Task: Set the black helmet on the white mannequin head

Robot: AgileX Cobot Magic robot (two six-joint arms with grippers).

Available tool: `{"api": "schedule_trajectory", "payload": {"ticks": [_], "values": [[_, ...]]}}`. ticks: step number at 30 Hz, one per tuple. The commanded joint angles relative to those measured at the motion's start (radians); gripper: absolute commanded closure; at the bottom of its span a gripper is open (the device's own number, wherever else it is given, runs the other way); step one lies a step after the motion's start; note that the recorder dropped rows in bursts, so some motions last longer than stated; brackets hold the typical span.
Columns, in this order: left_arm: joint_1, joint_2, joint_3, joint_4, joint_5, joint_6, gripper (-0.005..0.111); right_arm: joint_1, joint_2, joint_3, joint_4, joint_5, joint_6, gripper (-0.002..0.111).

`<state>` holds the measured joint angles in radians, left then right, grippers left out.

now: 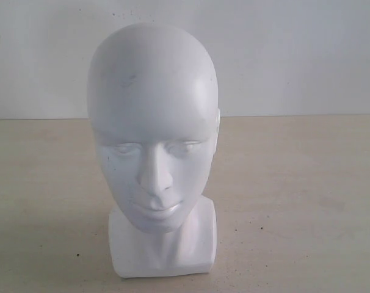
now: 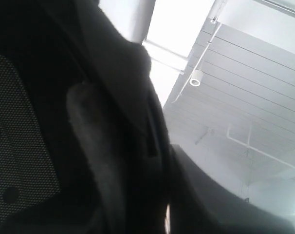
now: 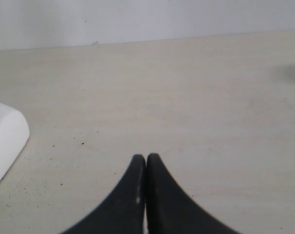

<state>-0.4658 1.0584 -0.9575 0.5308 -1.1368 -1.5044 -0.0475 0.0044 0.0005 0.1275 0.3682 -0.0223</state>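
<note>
Worktop (image 1: 295, 201): pale, speckled, below the right gripper.
Black helmet (image 2: 103, 146): padded lining and mesh close against the left gripper's wrist; grip cannot be told.
White mannequin head (image 1: 153, 134): upright on the worktop, base corner off to one side of the right gripper, apart.
Right gripper (image 3: 146, 163): fingers pressed together, empty.

Soft even light; left wrist view dark, blurred.

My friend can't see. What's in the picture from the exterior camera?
A shiny white head stands upright on its base on a beige table, facing the camera, with nothing on top. A plain white wall is behind it.
</note>
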Motion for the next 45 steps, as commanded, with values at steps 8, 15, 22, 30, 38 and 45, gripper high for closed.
{"api": "schedule_trajectory", "payload": {"ticks": [8, 15, 22, 30, 38, 45], "values": [[-0.132, 0.024, -0.053, -0.041, -0.084, 0.123, 0.102, -0.002, -0.004, -0.001, -0.006, -0.012, -0.002, 0.108], [-0.248, 0.116, -0.138, -0.022, -0.084, 0.149, 0.102, -0.002, -0.004, -0.001, -0.006, -0.012, -0.002, 0.108], [-0.289, 0.211, -0.156, -0.040, -0.084, 0.159, 0.102, -0.002, -0.004, -0.001, -0.006, -0.012, -0.002, 0.108], [-0.289, 0.269, -0.167, -0.040, -0.084, 0.163, 0.102, -0.002, -0.004, -0.001, -0.006, -0.012, -0.002, 0.108], [-0.289, 0.330, -0.167, -0.042, -0.084, 0.166, 0.102, -0.002, -0.004, -0.001, -0.006, -0.012, -0.002, 0.108], [-0.276, 0.356, -0.133, -0.042, -0.084, 0.196, 0.102, -0.002, -0.004, -0.001, -0.006, -0.012, -0.002, 0.108]]}}
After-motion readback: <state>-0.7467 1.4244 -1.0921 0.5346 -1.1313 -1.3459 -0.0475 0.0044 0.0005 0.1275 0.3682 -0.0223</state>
